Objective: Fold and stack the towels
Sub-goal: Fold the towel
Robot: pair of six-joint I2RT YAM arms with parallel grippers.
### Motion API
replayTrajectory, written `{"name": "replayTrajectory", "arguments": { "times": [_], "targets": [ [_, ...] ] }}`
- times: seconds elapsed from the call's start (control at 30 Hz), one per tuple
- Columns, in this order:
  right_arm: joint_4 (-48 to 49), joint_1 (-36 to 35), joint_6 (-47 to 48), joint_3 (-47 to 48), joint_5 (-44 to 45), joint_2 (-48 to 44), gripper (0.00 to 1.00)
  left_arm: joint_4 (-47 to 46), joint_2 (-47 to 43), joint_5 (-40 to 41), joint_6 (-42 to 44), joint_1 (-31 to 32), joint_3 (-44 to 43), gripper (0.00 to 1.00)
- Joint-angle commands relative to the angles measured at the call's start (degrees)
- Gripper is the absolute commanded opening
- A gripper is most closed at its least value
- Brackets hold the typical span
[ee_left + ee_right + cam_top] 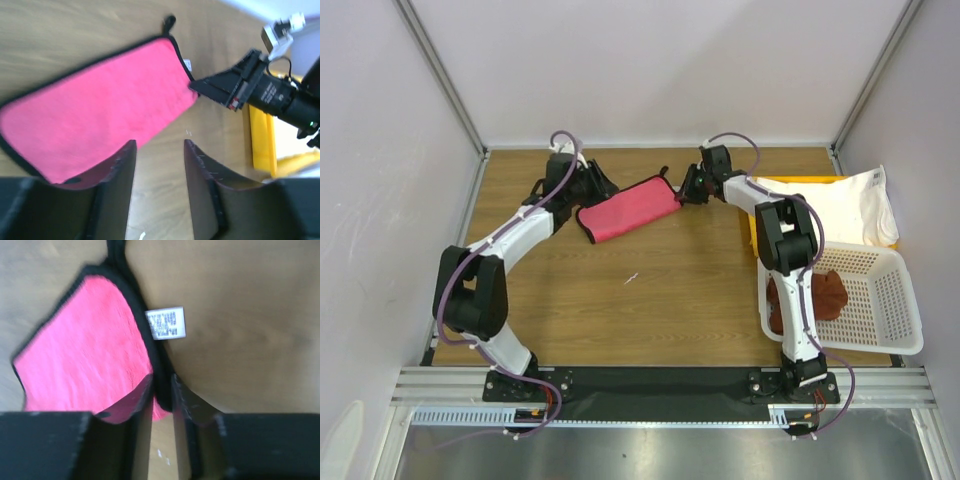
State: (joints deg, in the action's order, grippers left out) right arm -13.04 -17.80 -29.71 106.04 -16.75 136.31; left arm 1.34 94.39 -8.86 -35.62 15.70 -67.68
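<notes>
Brown wooden table point(670, 300) holds the flat pink cloth towel point(628, 208) with black edging, upper middle of the top view. To fold it neatly, both ends should lift together and stay level. Both arms reach far forward, bending inward. The right gripper point(161, 385) pinches the tagged corner; the left gripper point(160, 145) hangs loose, jaws apart, nothing held.
</notes>
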Motion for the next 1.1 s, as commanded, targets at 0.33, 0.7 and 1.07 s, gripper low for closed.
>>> {"name": "replayTrajectory", "arguments": {
  "times": [0.33, 0.7, 1.07],
  "targets": [
    [-5.76, -4.43, -1.48, -19.63, 7.26, -17.2, 0.11, 6.47, 0.44, 2.26, 2.22, 1.43, 2.82, 0.33],
    [-12.88, -5.75, -0.7, -29.76, 6.65, -26.0, 0.14, 18.08, 3.26, 6.67, -0.95, 0.47, 3.08, 0.26],
    [-20.45, -5.4, -0.96, -17.55, 3.57, -27.68, 0.27, 13.0, 6.5, 4.04, -2.53, -1.37, 6.76, 0.15]
  ]
}}
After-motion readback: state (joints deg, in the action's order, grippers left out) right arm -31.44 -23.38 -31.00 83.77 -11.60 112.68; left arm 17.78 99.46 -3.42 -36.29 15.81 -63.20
